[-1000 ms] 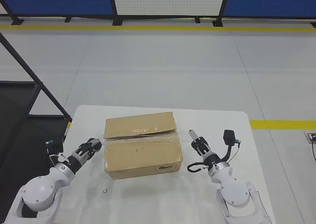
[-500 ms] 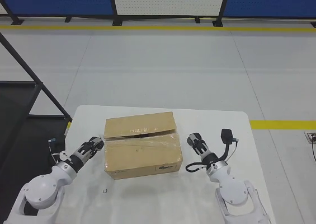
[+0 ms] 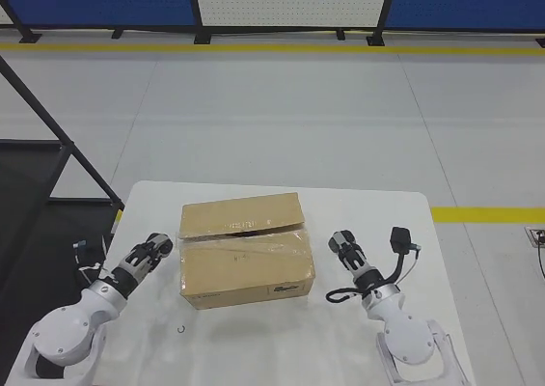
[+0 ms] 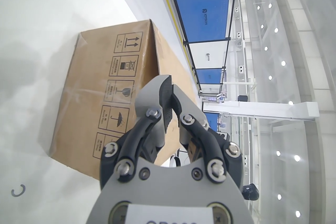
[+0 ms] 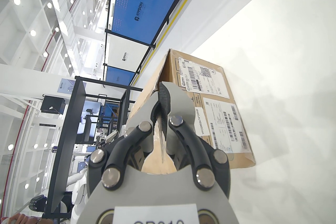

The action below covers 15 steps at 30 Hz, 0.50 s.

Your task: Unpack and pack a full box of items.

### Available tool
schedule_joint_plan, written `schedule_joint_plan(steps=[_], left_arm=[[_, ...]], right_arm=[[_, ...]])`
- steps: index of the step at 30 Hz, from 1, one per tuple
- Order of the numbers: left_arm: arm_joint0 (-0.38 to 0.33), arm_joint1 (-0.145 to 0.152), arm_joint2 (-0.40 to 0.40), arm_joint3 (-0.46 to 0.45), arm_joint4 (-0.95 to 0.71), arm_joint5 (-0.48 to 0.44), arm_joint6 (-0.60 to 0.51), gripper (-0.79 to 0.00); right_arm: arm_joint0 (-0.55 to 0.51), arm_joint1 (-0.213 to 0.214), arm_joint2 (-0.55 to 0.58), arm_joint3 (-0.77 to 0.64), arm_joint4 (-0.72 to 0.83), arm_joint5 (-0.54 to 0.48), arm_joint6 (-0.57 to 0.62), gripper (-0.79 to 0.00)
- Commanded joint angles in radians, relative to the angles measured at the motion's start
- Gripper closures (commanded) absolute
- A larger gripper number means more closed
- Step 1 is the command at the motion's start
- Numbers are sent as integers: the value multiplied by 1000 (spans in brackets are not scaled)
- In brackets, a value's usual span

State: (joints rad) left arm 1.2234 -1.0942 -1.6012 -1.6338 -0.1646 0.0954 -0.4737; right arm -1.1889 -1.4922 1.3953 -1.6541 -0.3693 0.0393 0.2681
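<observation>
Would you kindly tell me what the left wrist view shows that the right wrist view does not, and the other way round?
Left wrist view, not the right: the left gripper, shut; the end of the cardboard box printed with handling symbols; and a small open ring lying on the table, apart from the box. Right wrist view, not the left: the right gripper, shut, and the box end bearing white shipping labels. Both: the same box on the white table, seen past a shut gripper.
</observation>
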Motion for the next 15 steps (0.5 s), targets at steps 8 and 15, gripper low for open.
schedule_joint_plan(steps=[8,15], left_arm=[[25,2,-39,0,-24,-8,26,0],[55,6,-50,0,-27,-29,-32,-785]], right_arm=[[94,-1,-54,22,-26,-3,15,0],[157,-4,-91,51,-29,-10,25,0]])
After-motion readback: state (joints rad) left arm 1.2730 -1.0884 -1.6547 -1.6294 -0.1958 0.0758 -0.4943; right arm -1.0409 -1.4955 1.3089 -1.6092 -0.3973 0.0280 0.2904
